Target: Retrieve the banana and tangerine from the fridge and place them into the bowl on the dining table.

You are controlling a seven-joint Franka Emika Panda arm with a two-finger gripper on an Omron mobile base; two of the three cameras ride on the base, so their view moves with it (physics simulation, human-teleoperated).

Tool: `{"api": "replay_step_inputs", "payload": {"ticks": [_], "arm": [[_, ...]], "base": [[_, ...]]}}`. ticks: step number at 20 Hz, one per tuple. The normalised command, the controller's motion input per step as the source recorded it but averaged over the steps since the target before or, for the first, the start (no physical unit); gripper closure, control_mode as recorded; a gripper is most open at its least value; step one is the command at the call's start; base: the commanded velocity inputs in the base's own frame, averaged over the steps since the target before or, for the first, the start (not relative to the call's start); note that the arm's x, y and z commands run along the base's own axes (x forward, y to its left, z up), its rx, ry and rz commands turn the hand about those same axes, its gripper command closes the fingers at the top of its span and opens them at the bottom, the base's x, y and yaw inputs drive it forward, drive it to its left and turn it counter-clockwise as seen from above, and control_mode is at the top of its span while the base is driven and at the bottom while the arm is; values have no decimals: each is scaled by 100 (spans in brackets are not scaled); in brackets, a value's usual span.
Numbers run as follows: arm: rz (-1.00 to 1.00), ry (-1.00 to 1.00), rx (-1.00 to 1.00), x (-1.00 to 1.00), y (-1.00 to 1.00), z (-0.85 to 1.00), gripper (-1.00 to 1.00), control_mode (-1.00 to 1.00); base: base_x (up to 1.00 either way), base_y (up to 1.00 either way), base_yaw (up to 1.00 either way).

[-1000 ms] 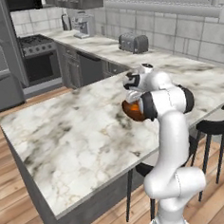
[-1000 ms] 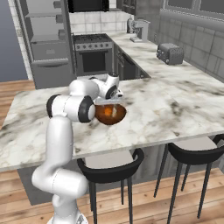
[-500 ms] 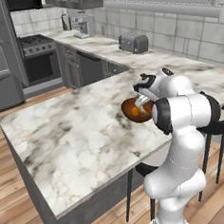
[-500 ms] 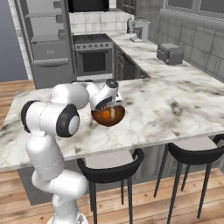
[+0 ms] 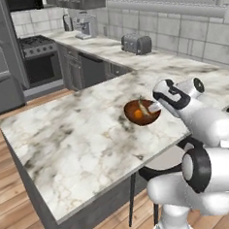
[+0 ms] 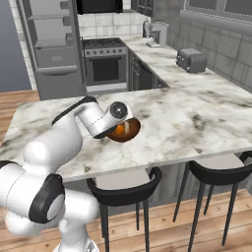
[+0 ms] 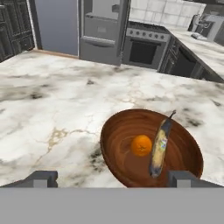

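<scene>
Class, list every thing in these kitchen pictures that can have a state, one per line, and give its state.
Shallow reddish-brown round bowl: upright on the table, holding both fruits.
Curved yellow banana with brown patches: lying in the bowl.
Small round orange tangerine: in the bowl, beside the banana.
Tall matte grey fridge: open.
Two-finger gripper: open, empty.
White marble dining table: carrying the bowl.

The reddish-brown bowl (image 7: 183, 151) stands upright on the white-marble dining table (image 7: 52, 109), near its long edge by the stools. Inside it, the round orange tangerine (image 7: 141, 145) lies just beside the yellow, brown-patched banana (image 7: 159, 149), whose dark stem leans over the bowl's rim
</scene>
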Motion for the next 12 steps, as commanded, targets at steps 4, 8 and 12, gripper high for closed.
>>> {"api": "replay_step_inputs", "payload": {"ticks": [4, 8, 12], "arm": [[0, 18, 0, -100, 6, 80, -100, -100], [0, 28, -11, -100, 11, 77, -100, -100], [0, 39, -23, -100, 22, 55, -100, -100]], "base": [[0, 0, 0], [0, 0, 0], [0, 0, 0]]}}
